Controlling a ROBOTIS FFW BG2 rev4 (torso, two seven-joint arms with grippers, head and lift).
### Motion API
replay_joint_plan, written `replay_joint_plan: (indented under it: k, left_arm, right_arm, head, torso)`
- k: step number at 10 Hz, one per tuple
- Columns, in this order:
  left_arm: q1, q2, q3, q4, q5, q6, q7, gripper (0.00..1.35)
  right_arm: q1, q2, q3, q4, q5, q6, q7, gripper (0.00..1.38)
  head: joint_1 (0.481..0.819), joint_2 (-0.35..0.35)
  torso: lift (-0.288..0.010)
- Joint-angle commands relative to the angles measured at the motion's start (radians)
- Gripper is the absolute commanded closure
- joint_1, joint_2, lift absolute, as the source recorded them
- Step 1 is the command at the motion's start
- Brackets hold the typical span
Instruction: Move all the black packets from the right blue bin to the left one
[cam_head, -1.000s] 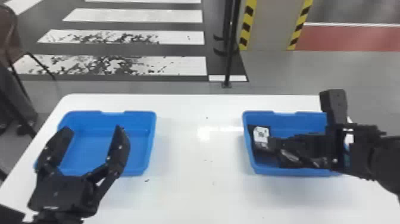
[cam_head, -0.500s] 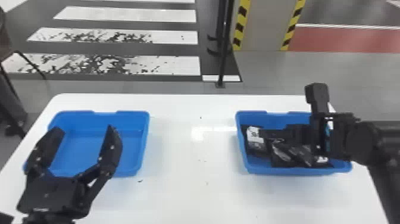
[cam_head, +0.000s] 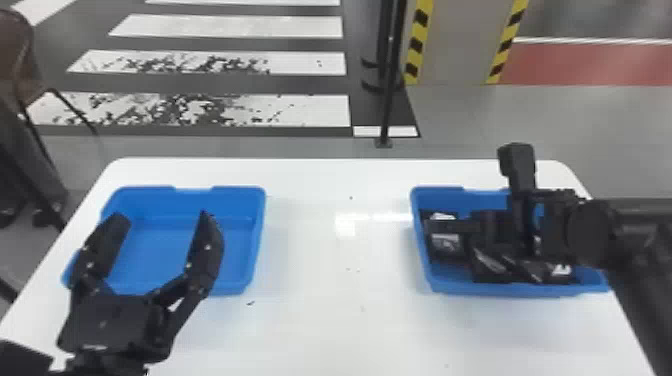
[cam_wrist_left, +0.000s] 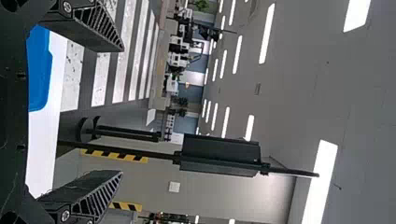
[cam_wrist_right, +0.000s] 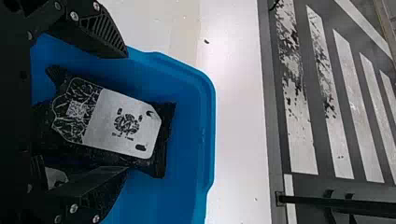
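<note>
Right hand (cam_head: 465, 230) has shifted leftward over the right blue bin (cam_head: 500, 289).

A rectangular table with a smooth, glossy white top (cam_head: 310, 330) is shown in the head view, its far corners rounded. Two shallow, rectangular blue plastic bins are set directly on it, well apart: the left bin (cam_head: 259, 240) towards the table's left edge, the right bin (cam_head: 420, 250) towards its right edge. The far rim of each is interrupted by a shallow dip. Bright glare is reflected by the bare white surface between them, beside the right bin. A small dark mark (cam_head: 250, 303) is seen on the tabletop just in front of the left bin.
</note>
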Motion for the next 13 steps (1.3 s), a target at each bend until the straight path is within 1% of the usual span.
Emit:
replay_joint_plan:
  k: [1,2,3,4,7,9,10,11,12,13]
  left_arm:
    - [-0.001,0.000,0.000,0.001,0.001,0.000,0.000,0.10]
    - [0.002,0.000,0.002,0.003,0.005,0.000,0.000,0.10]
    - [-0.001,0.000,0.000,0.008,0.005,0.000,0.000,0.10]
    - [-0.003,0.000,0.000,0.010,0.005,0.000,-0.003,0.10]
    - [-0.008,0.000,0.000,0.018,0.005,-0.002,-0.005,0.10]
    - [-0.010,-0.001,0.000,0.020,0.005,-0.007,-0.006,0.10]
    - [-0.013,-0.001,-0.002,0.023,0.005,-0.007,-0.006,0.10]
    - [-0.015,-0.001,-0.002,0.023,0.005,-0.007,-0.008,0.10]
    - [-0.013,-0.001,0.000,0.025,0.007,-0.007,-0.008,0.10]
    - [-0.013,-0.001,0.000,0.025,0.007,-0.007,-0.009,0.10]
  right_arm:
    - [-0.008,-0.003,0.027,-0.030,0.037,0.068,-0.002,0.17]
    - [-0.005,-0.004,0.037,-0.062,0.059,0.103,-0.008,0.17]
    - [-0.008,-0.003,0.041,-0.099,0.095,0.147,-0.029,0.17]
    - [-0.015,-0.003,0.047,-0.104,0.109,0.167,-0.038,0.17]
    - [-0.066,-0.004,0.067,0.002,0.073,0.152,-0.040,0.17]
    - [-0.098,-0.004,0.097,0.075,0.037,0.088,-0.034,0.17]
    - [-0.106,-0.004,0.106,0.093,0.029,0.086,-0.031,0.18]
    - [-0.108,-0.004,0.106,0.105,0.025,0.086,-0.031,0.22]
    - [-0.113,-0.004,0.110,0.115,0.027,0.108,-0.031,0.32]
    - [-0.135,-0.010,0.142,0.122,0.033,0.140,-0.031,0.37]
  head:
    - [0.695,-0.003]
    - [0.695,0.002]
    - [0.695,0.002]
    - [0.695,-0.003]
    - [0.695,-0.016]
    - [0.695,-0.010]
    - [0.695,-0.006]
    - [0.695,0.001]
    - [0.695,0.004]
    - [0.695,0.004]
  torso:
    - [-0.140]
    - [-0.140]
    - [-0.140]
    - [-0.140]
    - [-0.140]
    - [-0.140]
    - [-0.140]
    - [-0.140]
    - [-0.140]
    - [-0.140]
